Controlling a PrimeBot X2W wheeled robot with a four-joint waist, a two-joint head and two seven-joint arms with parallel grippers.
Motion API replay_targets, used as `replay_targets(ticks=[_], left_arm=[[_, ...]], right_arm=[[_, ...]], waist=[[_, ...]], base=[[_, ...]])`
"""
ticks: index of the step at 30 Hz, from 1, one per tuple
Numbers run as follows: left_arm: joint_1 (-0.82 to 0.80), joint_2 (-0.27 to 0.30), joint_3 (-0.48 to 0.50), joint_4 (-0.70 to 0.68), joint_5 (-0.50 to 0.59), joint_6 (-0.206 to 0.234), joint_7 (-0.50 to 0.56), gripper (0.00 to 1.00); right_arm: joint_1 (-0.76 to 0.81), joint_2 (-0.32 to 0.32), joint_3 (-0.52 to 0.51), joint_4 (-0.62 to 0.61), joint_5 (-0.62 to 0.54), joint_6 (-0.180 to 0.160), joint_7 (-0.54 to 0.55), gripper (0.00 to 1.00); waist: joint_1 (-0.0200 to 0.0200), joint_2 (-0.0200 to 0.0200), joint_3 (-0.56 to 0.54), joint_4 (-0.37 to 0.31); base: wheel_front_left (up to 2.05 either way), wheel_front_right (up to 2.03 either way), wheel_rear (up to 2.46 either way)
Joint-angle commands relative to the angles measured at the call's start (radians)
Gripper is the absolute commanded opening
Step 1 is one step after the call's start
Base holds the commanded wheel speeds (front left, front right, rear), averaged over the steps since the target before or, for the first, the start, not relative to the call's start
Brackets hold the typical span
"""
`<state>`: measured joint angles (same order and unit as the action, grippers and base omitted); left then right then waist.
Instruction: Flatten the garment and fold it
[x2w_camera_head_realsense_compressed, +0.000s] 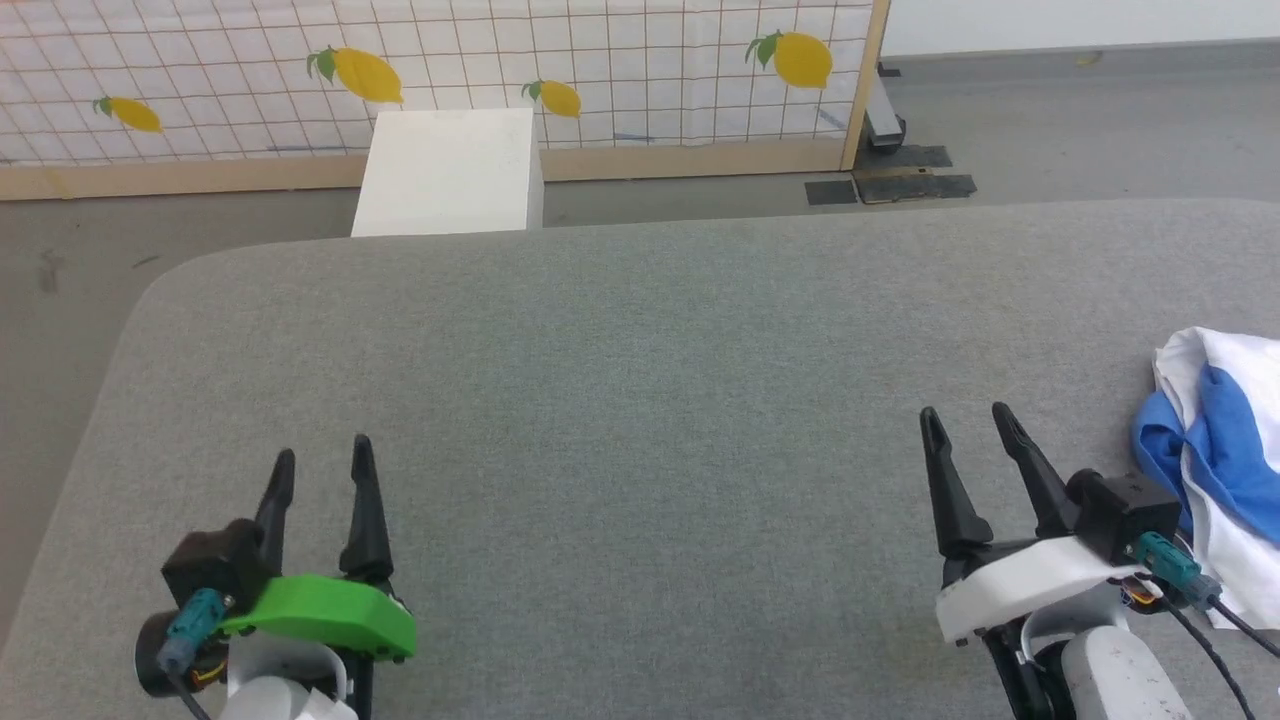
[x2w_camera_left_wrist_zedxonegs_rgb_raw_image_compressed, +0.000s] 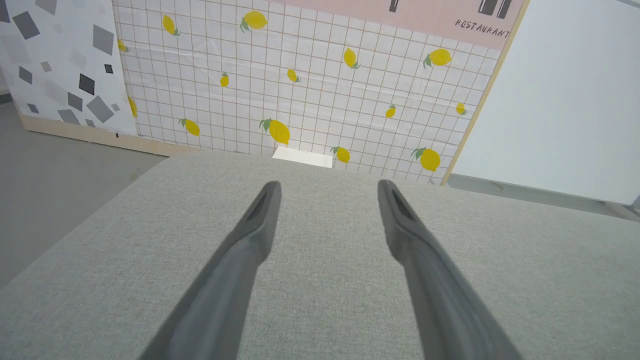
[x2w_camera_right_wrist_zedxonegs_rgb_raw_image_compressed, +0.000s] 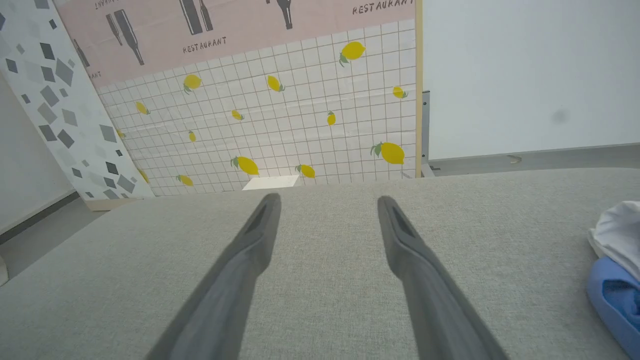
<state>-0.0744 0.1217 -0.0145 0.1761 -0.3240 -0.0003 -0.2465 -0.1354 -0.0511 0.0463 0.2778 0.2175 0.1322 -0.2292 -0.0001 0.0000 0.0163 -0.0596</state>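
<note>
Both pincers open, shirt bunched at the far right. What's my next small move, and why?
Probably close the right pincer, still short of the garment. It lies crumpled and untouched at the right of the grey cushion, and that pincer is open, empty and nearest; the left pincer sits far across bare fabric.
</note>
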Motion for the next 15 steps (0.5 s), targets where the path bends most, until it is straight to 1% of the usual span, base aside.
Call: replay_targets(ticks=[1,3,4,15], left_arm=[[0.013,0.001,-0.003,0.010,0.015,-0.006,0.005,1.00],[0.013,-0.001,-0.008,0.021,0.013,-0.007,0.005,1.00],[0.003,0.000,-0.008,0.022,0.000,0.000,0.007,0.00],[0.006,-0.004,-0.007,0.011,0.014,0.000,0.020,0.00]], right_arm=[[0.009,0.001,0.001,0.002,-0.007,-0.002,-0.007,1.00],[0.008,0.001,0.002,0.004,-0.008,-0.002,-0.008,1.00],[0.000,0.000,0.000,0.003,0.000,0.000,0.000,0.00],[0.007,-0.001,-0.003,-0.012,-0.010,0.000,0.012,0.00]], waist=[[0.0001,0.0000,0.004,-0.005],[0.0001,0.0000,0.006,-0.008],[0.0001,0.0000,0.005,-0.007],[0.0001,0.0000,0.004,-0.004]], base=[[0.00,0.00,0.00],[0.00,0.00,0.00],[0.00,0.00,0.00],[0.00,0.00,0.00]])
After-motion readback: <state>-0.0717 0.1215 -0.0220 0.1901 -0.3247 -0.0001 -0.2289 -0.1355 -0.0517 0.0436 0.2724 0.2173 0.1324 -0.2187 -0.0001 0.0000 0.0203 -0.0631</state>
